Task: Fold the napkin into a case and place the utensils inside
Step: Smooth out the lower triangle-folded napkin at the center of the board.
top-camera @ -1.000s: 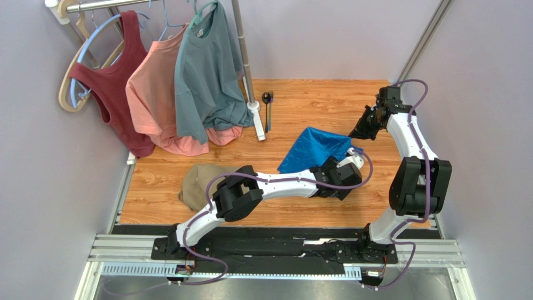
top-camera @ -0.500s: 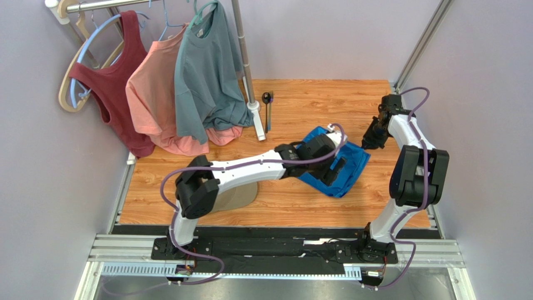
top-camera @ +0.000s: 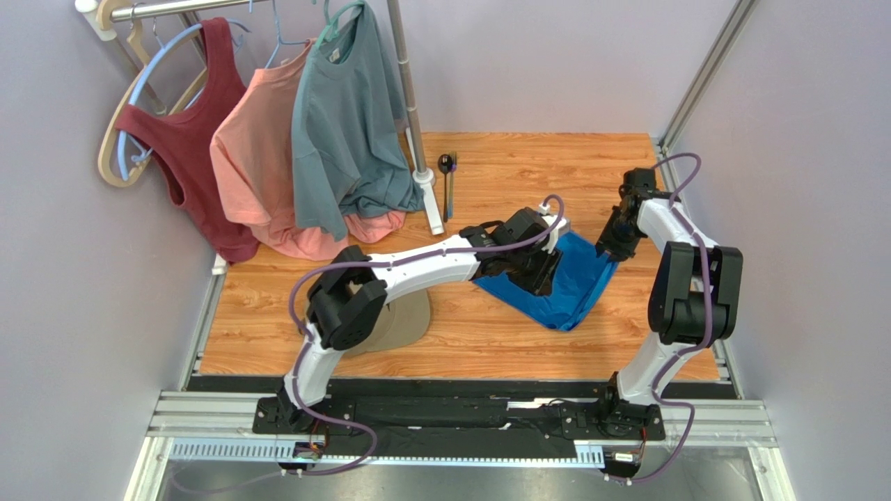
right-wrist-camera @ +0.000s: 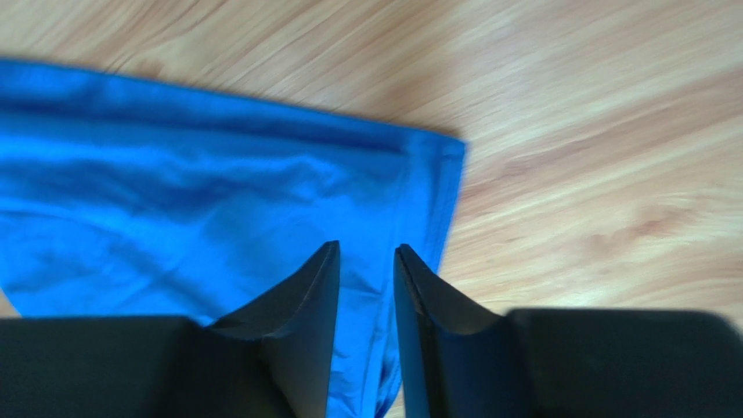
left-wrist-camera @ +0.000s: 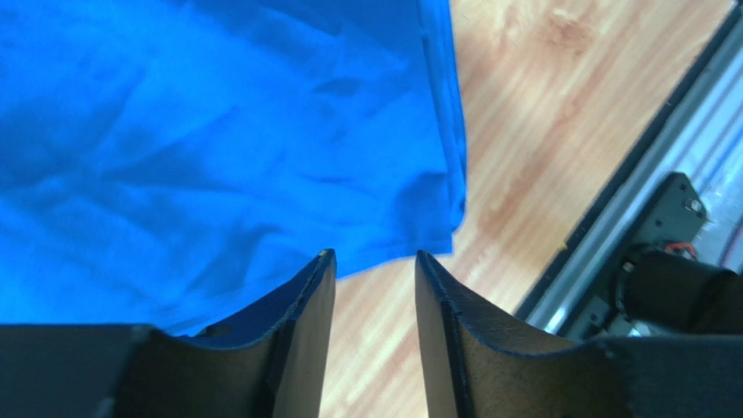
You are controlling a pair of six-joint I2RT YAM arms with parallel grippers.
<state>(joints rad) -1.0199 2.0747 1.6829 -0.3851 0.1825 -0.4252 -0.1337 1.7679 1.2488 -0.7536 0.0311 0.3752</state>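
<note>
On the wooden counter (top-camera: 523, 167), the bright royal-blue thin cloth napkin (top-camera: 570, 284) is judged mid-fold; left tool (left-wrist-camera: 373, 255) and right tool (right-wrist-camera: 366, 249) are narrowly parted, empty. Next, an edge must be gripped.

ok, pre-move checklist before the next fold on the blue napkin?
1. Napkin on the table, in view: ok.
2. Folded into a narrow case: not ok, it is a broad creased sheet.
3. Left gripper empty: ok, jaws parted at the napkin's edge, nothing between.
4. Right gripper clear of cloth: cannot tell; jaws parted over a napkin corner.
5. Utensils apart from napkin: ok, beside the rack pole.
6. Tan cap off the napkin: ok.
</note>
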